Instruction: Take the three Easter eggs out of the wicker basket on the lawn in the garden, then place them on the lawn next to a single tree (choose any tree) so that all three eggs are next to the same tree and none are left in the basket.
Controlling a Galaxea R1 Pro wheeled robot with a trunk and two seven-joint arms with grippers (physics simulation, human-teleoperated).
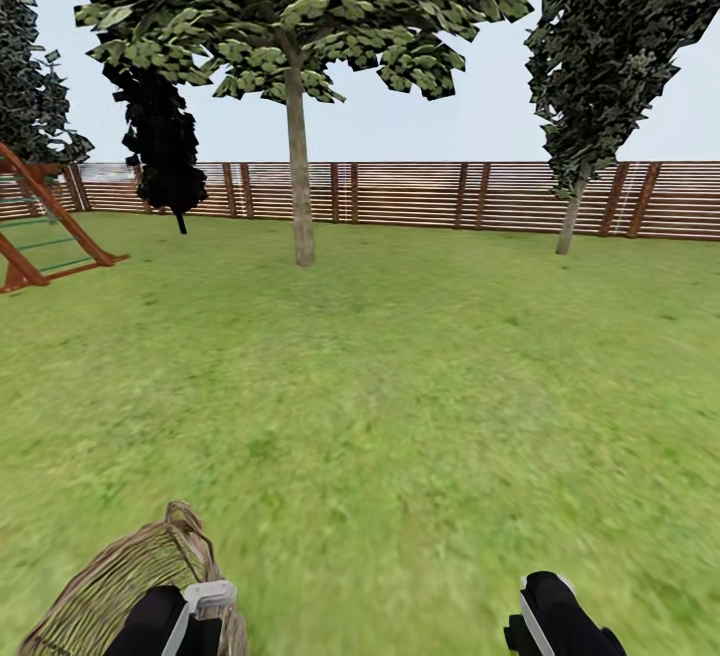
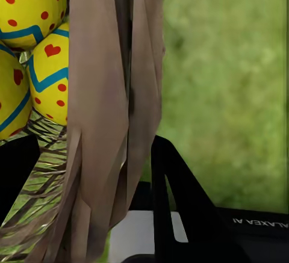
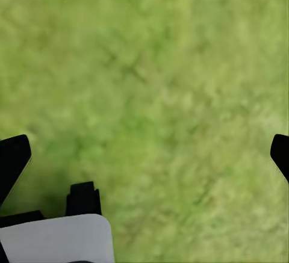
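Left hand (image 2: 96, 160) is gripping the wicker basket (image 1: 110, 576) by its rim, fingers (image 2: 180, 197) closed on either side of the woven wall. Basket is held up off the lawn at the near left. Three Easter eggs (image 2: 51, 70) are lying bunched together inside, touching. Right hand (image 3: 144, 154) is hanging over bare grass, fingers spread wide, holding nothing. Tree (image 1: 298, 176) with pale trunk is standing well ahead, near the fence (image 1: 420, 194).
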